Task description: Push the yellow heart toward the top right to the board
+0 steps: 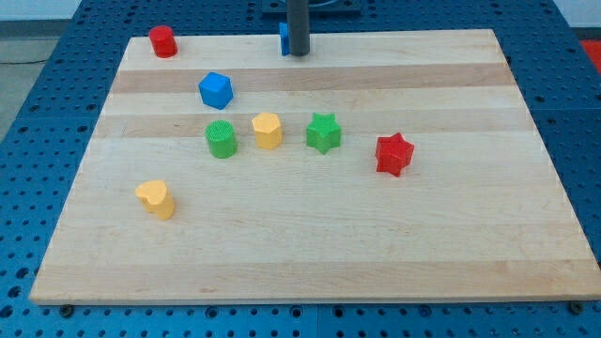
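The yellow heart [156, 198] lies on the wooden board [310, 253] at the view's lower left. My tip [298, 54] rests near the board's top edge, in the middle, far up and to the right of the heart. It touches no block that I can see. A blue block [283, 38] sits just left of the rod and is partly hidden by it.
A yellow block [267, 130], a green cylinder [221, 139] and a green star [323, 132] stand in a row mid-board. A red star [394, 154] is to their right. A blue cube [215, 90] and a red cylinder [162, 41] are at the upper left.
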Robot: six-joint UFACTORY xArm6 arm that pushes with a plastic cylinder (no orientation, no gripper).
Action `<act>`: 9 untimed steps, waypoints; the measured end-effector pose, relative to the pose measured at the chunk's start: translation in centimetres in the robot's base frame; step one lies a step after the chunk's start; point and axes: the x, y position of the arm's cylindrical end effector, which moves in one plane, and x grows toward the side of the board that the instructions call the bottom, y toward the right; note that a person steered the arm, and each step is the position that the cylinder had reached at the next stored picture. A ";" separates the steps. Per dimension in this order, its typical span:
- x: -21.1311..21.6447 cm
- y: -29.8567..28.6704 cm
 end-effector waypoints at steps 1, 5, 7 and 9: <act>4.3 -0.2; 9.6 -3.0; 12.7 -9.7; 19.6 -22.7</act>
